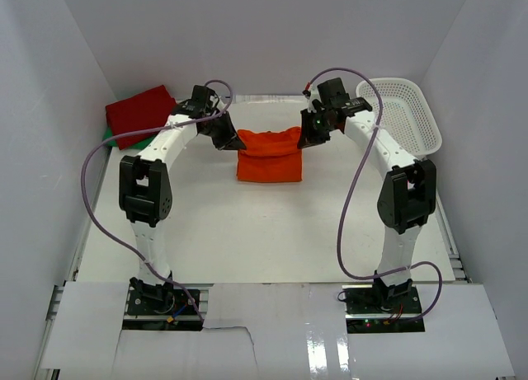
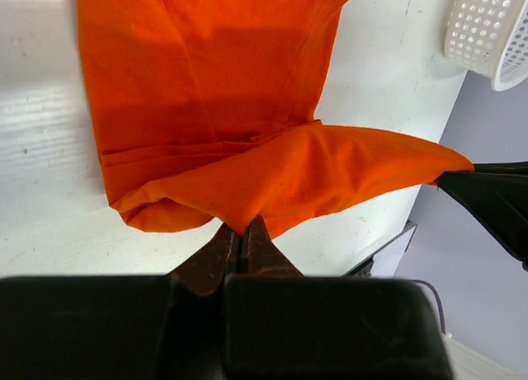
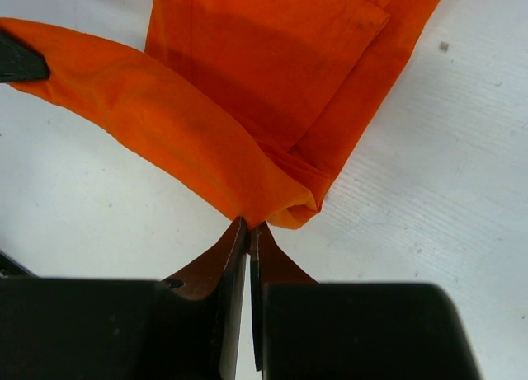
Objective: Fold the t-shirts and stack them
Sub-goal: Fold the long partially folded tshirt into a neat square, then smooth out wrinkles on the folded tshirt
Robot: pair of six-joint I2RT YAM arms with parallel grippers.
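An orange t-shirt point(image 1: 269, 156) lies partly folded at the middle back of the table, its far edge lifted off the surface. My left gripper point(image 1: 232, 141) is shut on the lifted edge's left corner, and in the left wrist view the orange t-shirt point(image 2: 231, 91) runs up from the left gripper point(image 2: 244, 228). My right gripper point(image 1: 307, 138) is shut on the right corner; the right wrist view shows the orange t-shirt point(image 3: 272, 83) pinched at the right gripper point(image 3: 248, 225). A folded red t-shirt point(image 1: 142, 112) rests at the back left on a green t-shirt point(image 1: 108, 135), of which only an edge shows.
A white mesh basket point(image 1: 402, 114) stands at the back right, also visible as the basket point(image 2: 488, 30) in the left wrist view. White walls enclose the table point(image 1: 264, 232) on three sides. Purple cables loop beside both arms.
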